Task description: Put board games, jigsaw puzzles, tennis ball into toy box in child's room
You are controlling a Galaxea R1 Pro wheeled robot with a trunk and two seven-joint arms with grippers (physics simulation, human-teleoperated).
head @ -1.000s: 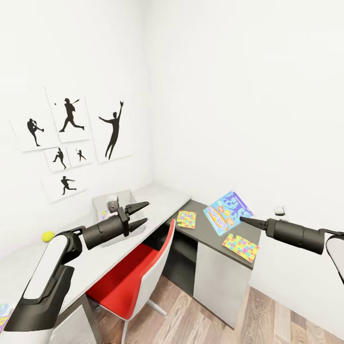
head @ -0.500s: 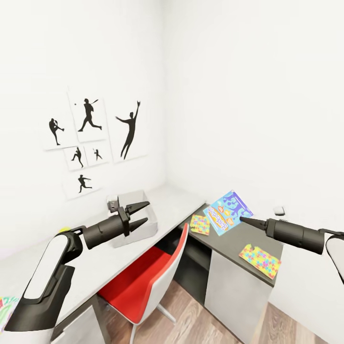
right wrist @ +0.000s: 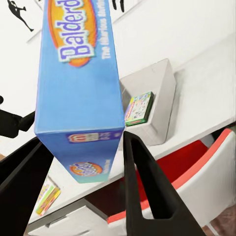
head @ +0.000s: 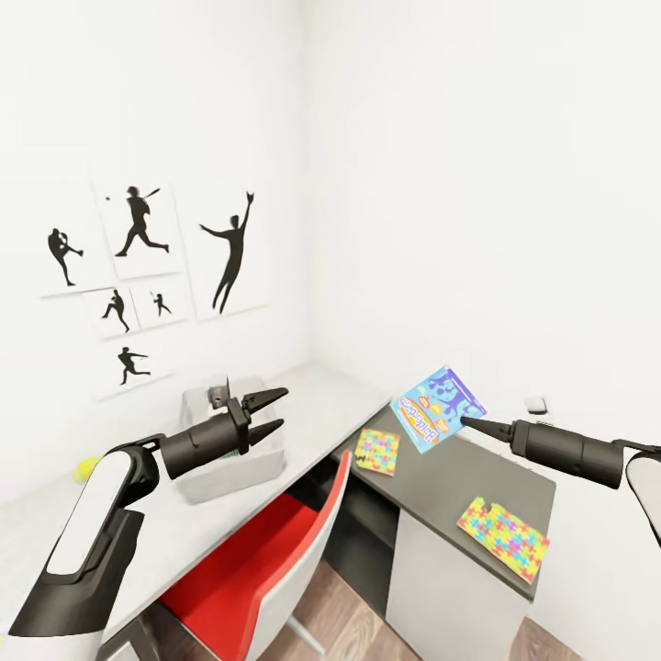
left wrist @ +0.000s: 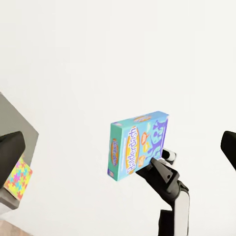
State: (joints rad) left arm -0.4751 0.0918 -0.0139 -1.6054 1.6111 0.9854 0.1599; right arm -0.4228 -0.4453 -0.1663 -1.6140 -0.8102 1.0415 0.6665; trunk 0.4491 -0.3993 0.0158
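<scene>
The flat blue-and-white board game box with orange lettering (head: 438, 408) is hanging in the air, tilted, above the lower dark grey section of the long worktop (head: 441, 477), pinched at one edge by the right claw (head: 466, 422). In the right wrist view the same box (right wrist: 78, 88) is sitting between the two black fingers (right wrist: 145, 196), which are pressing on its broad faces. In the left wrist view the box (left wrist: 137, 145) is showing its printed cover against the white wall, with the right claw (left wrist: 155, 169) gripping its lower corner.

Two thin square jigsaw sheets of multicoloured pieces are lying flat on the dark section: one (head: 378, 451) near the inner corner, the other (head: 503, 538) near the front edge, well apart from each other.

The shallow pale grey toy box (head: 229, 450) is resting on the pale grey upper part of the worktop, beside the wall. The right wrist view is showing this tray (right wrist: 155, 98) with a small colourful flat game box (right wrist: 139, 108) lying inside it. The left claw (head: 274, 411) is hovering well away from the tray with its fingers spread and nothing between them.

A small yellow-green tennis ball (head: 87, 469) is sitting on the worktop near the wall, partly hidden behind the left arm. A red-and-white chair (head: 275, 569) is standing tucked under the worktop, and black sports silhouettes (head: 138, 266) are hanging on the wall.
</scene>
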